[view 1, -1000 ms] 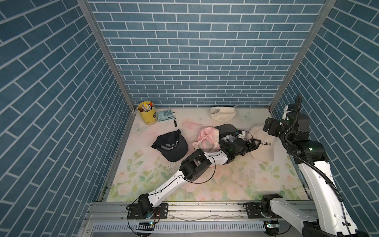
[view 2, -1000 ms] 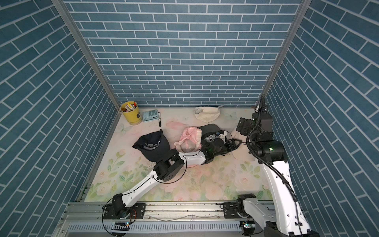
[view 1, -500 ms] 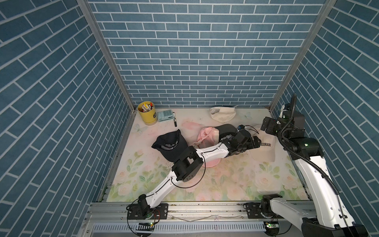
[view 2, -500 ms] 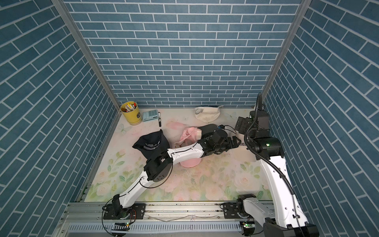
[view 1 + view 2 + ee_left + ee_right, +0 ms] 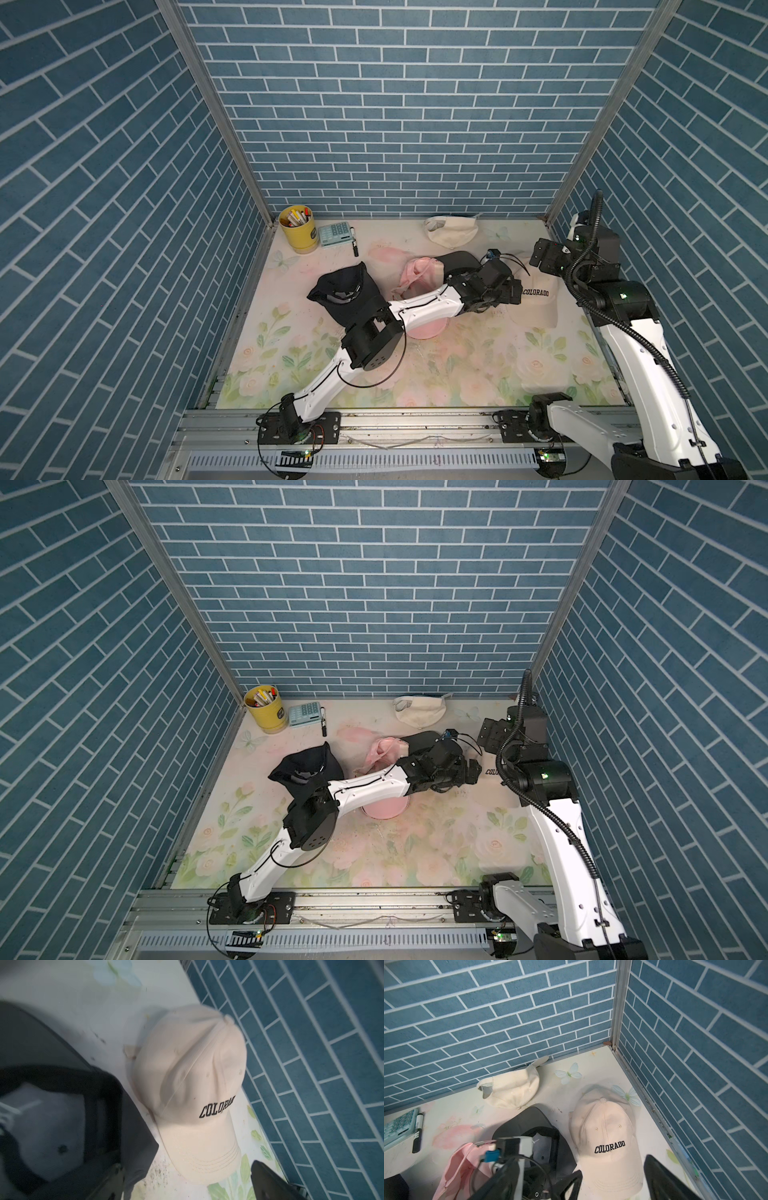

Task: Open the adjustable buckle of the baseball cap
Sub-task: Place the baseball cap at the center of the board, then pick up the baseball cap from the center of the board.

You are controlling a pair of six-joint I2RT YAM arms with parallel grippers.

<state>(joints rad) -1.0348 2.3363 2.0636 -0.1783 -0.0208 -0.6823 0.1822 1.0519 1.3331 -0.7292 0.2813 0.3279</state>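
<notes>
Top views, landmark: the cream COLORADO cap (image 5: 536, 305) lies crown up on the flowered table (image 5: 436, 374), close to the side wall; in a top view my right arm hides most of the COLORADO cap (image 5: 489, 776)
Top views, my left gripper (image 5: 513, 291): stretched out to the cap's side away from the wall, jaws spread wide and empty; touching or not, I cannot tell
Top views, my right gripper (image 5: 542, 259): hangs high in front of the cap's brim end, jaws wide, holding nothing
Top views, other caps: a grey cap (image 5: 457, 259) just beside the COLORADO cap, a pink cap (image 5: 419, 274) past the grey one, a black cap (image 5: 345, 291) well apart, a second cream cap (image 5: 451, 230) behind it at the back wall
Top views, desk things: yellow cup (image 5: 297, 230), calculator (image 5: 336, 234) and marker (image 5: 354, 245), all well apart from the COLORADO cap
Left wrist view, cap: the COLORADO cap (image 5: 193, 1084) fills the middle, blurred, its brim end nearest my two visible fingers (image 5: 268, 1180)
Left wrist view, strap: a strap end (image 5: 131, 1052) sticks out at the cap's rear; the buckle itself I cannot make out
Left wrist view, neighbour: the grey cap (image 5: 52, 1105) lies inside up against the COLORADO cap's side
Right wrist view, my fingers (image 5: 662, 1180): they stand wide apart with nothing between them; the COLORADO cap (image 5: 608, 1142) lies beyond, brim nearest
Right wrist view, neighbours: the grey cap (image 5: 529, 1124) just beside the COLORADO cap, the second cream cap (image 5: 510, 1088) apart behind it
</notes>
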